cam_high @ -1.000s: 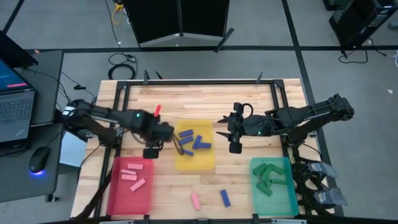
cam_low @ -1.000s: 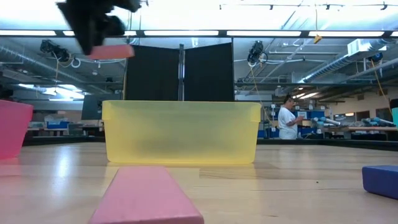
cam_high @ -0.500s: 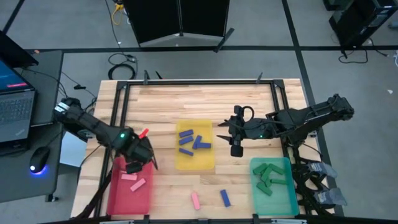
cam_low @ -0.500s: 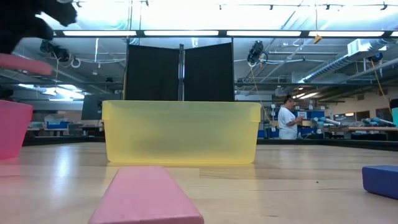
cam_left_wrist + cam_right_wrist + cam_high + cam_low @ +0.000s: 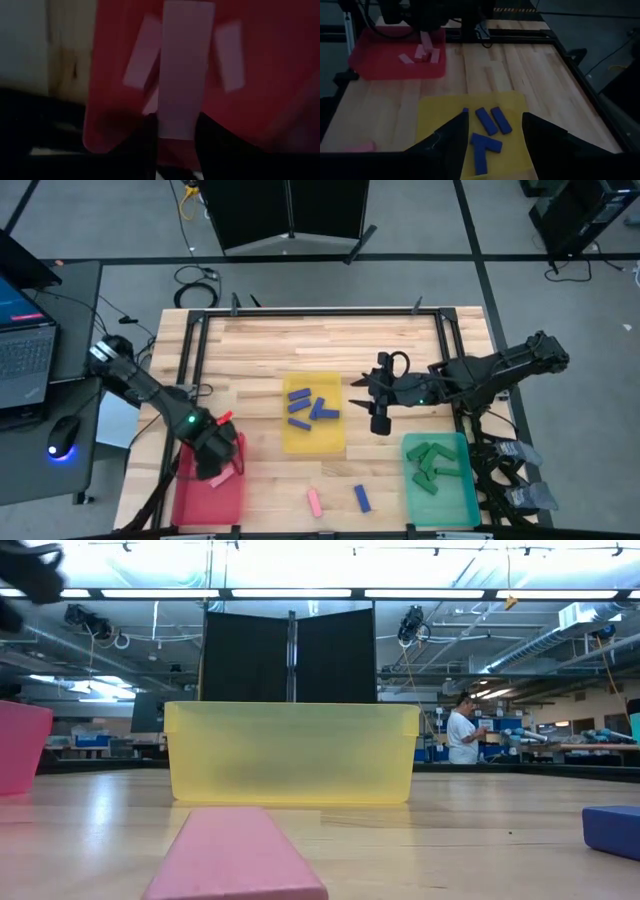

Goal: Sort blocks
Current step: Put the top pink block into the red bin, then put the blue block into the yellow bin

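Observation:
My left gripper [image 5: 216, 460] hangs over the red tray [image 5: 190, 498], shut on a pink block [image 5: 184, 75]; more pink blocks [image 5: 142, 55] lie in the tray below it. My right gripper [image 5: 380, 422] hovers open to the right of the yellow tray [image 5: 335, 442], touching nothing; blue blocks [image 5: 492, 121] lie in that tray. Green blocks [image 5: 432, 465] fill the teal tray [image 5: 468, 505]. A loose pink block [image 5: 314, 502] and a loose blue block [image 5: 362, 498] lie flat on the table near its front edge. My left gripper pinches the pink block's two long sides near one end [image 5: 175, 127] between its two fingers [image 5: 149, 137]. The fingers come from above, pointing steeply down. The rest of the block juts out past the fingers, clear above the red tray's floor.
The red and teal trays stand in the front half of the table, the yellow one farther back between them. In the low view the loose pink block [image 5: 235, 855] lies close in front of the yellow tray [image 5: 290, 755], and the blue one [image 5: 612, 830] at the right. A laptop [image 5: 25, 355] and mouse sit left of the table.
My left gripper has carried the pink block from beside the yellow tray toward the table's left and near edges and down over the red tray, rolling its wrist on the way. It stays shut on the block. My right gripper has kept still.

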Robot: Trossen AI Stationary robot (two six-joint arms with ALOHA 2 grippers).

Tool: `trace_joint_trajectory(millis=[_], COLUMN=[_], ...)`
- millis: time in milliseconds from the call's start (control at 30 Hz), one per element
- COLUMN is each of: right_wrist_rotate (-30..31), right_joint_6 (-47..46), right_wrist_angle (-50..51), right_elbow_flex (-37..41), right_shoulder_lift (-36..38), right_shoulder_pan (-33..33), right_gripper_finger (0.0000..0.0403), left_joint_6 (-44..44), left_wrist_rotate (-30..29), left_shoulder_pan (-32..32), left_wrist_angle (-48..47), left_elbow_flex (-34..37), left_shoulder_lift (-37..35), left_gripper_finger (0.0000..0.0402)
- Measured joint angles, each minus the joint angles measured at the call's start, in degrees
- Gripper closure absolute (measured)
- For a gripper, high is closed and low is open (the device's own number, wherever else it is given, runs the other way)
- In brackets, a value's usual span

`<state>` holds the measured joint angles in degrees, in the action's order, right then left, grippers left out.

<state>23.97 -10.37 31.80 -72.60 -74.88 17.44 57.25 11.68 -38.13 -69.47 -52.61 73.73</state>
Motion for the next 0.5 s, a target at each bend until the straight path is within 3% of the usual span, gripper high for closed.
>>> trace_joint_trajectory(millis=[67, 267, 500], right_wrist_rotate=[0.0, 0.0, -1.0], right_joint_6=[0.0, -2.2, -7.2], right_wrist_angle=[0.0, 0.0, 0.2], right_elbow_flex=[0.0, 0.0, 0.0], right_shoulder_lift=[0.0, 0.0, -1.3], right_shoulder_pan=[0.3, 0.2, 0.1], right_gripper_finger=[0.0206, 0.0198, 0.0173], left_joint_6=[1.6, 4.6, 2.9], left_wrist_rotate=[0.9, -3.8, -6.2], left_shoulder_pan=[-1.7, -4.8, -5.8], left_wrist_angle=[0.4, 4.0, 7.5], left_elbow_flex=[1.4, 2.2, 1.7], left_shoulder_lift=[0.0, 0.0, 0.0], left_gripper_finger=[0.0298, 0.0286, 0.0115])
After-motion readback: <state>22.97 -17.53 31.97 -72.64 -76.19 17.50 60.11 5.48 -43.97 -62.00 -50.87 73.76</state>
